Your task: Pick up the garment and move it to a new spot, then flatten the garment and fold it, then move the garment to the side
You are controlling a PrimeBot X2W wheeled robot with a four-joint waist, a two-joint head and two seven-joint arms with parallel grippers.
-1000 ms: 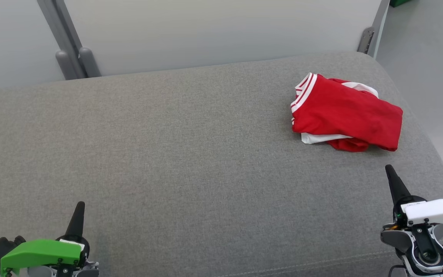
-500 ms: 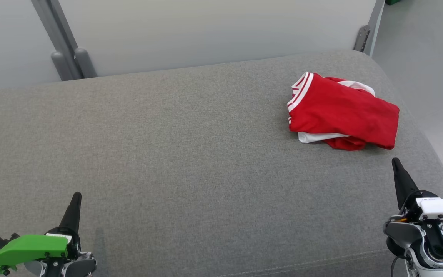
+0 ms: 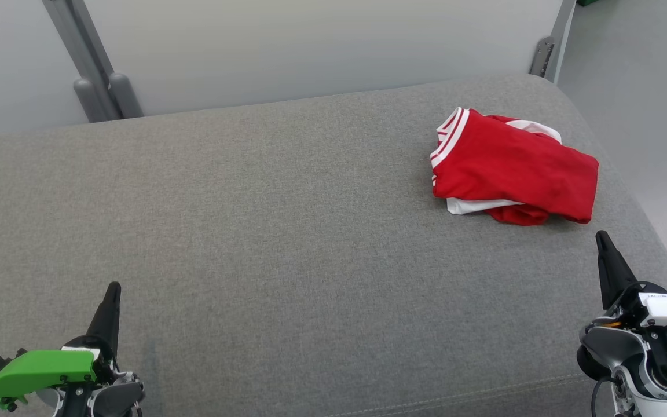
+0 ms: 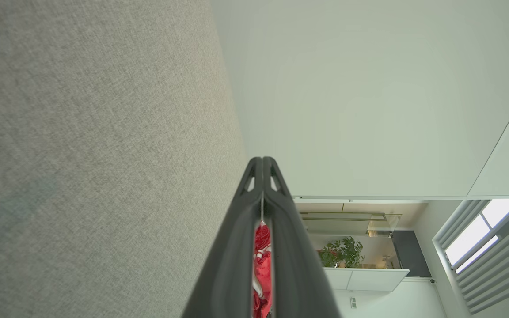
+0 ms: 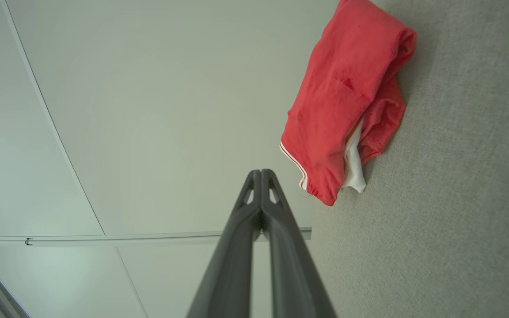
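Garment (image 3: 513,174) lies folded and bunched at far right of grey cushion (image 3: 287,243), just ahead of right gripper (image 3: 601,236), not touching. It is well apart from left gripper (image 3: 114,286) at near left. Both grippers clenched tip to tip, nothing held. Head view: striped trim at garment's left end. Right wrist view: white layer tucked under red fold. Left wrist view: red sliver thru finger slot.

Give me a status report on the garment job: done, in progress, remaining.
Looks done: the garment lies as a compact, roughly folded bundle near the right end of the grey cushion, so folding and setting aside appear finished. In hand: nothing; the left gripper and right gripper are shut, empty and apart from it. Left: probably nothing, unless the loose fold needs tidying.
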